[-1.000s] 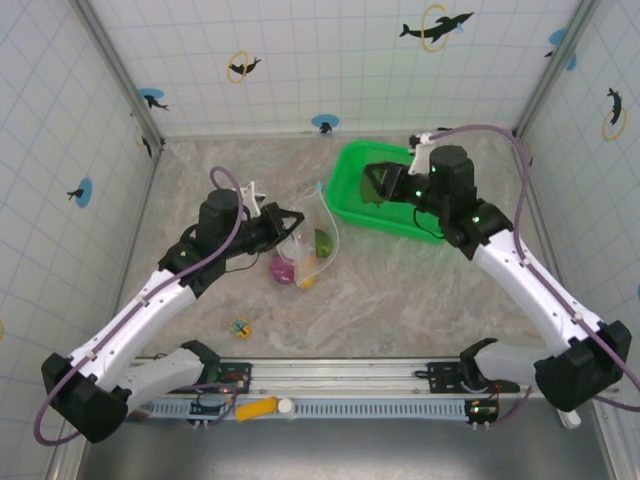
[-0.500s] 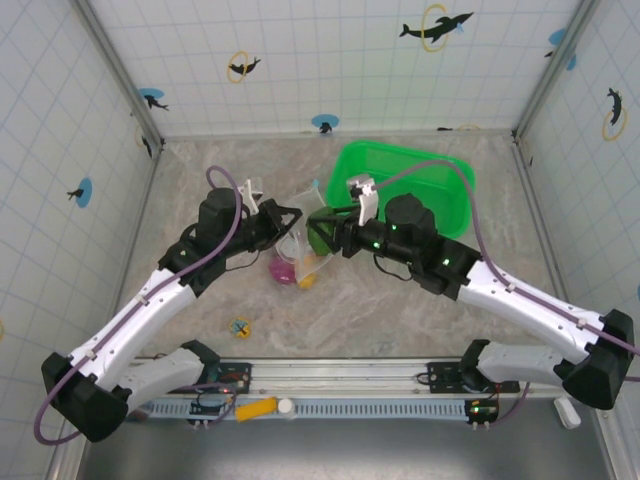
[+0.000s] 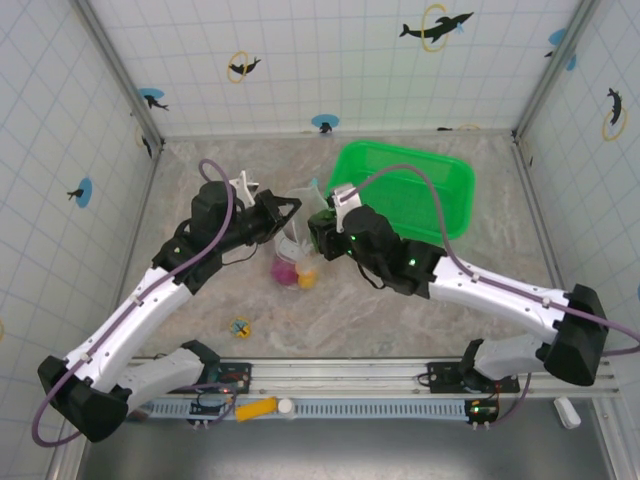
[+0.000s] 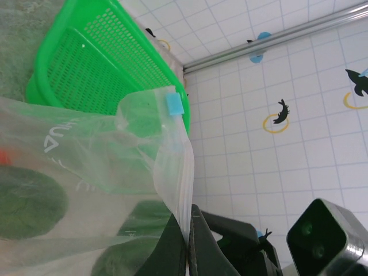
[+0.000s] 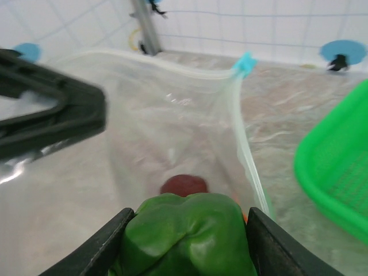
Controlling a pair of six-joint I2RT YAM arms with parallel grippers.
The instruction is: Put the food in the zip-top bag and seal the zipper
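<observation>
Bag: the clear bag (image 3: pixel 298 238) stands up off the table (image 3: pixel 400 300), its mouth facing your right arm; the plastic creases and glares, so its lower outline is hard to follow.
Left gripper: your left gripper (image 4: pixel 188 221) is pinched narrow on the bag's rim, with the plastic strip running down between the two dark fingers; the fingers are cut off at the bottom edge of the wrist view.
Right gripper: your right gripper (image 5: pixel 187 214) is at the bag's mouth, clamped on a green pepper (image 5: pixel 184 238); the pepper covers the inner faces of both fingers and its lower half runs out of the picture.
Zipper: the zipper (image 5: pixel 190 68) shows as a pale band along the bag's open rim, ending in a small blue slider (image 5: pixel 246 62); the near lip is blurred.
Food in the bag: from above you can see a purple piece (image 3: pixel 283 270) and a yellow piece (image 3: pixel 307 276) at the bag's bottom; the right wrist view shows a dark red piece (image 5: pixel 184 185) deep inside, half hidden behind the pepper. Through the bag's wall the left wrist view gives only dark green smears and an orange-red patch, too blurred to name.
Basket: the green basket (image 3: pixel 440 190) sits just beside the bag, on the right arm's side; the arm crosses its near corner.
</observation>
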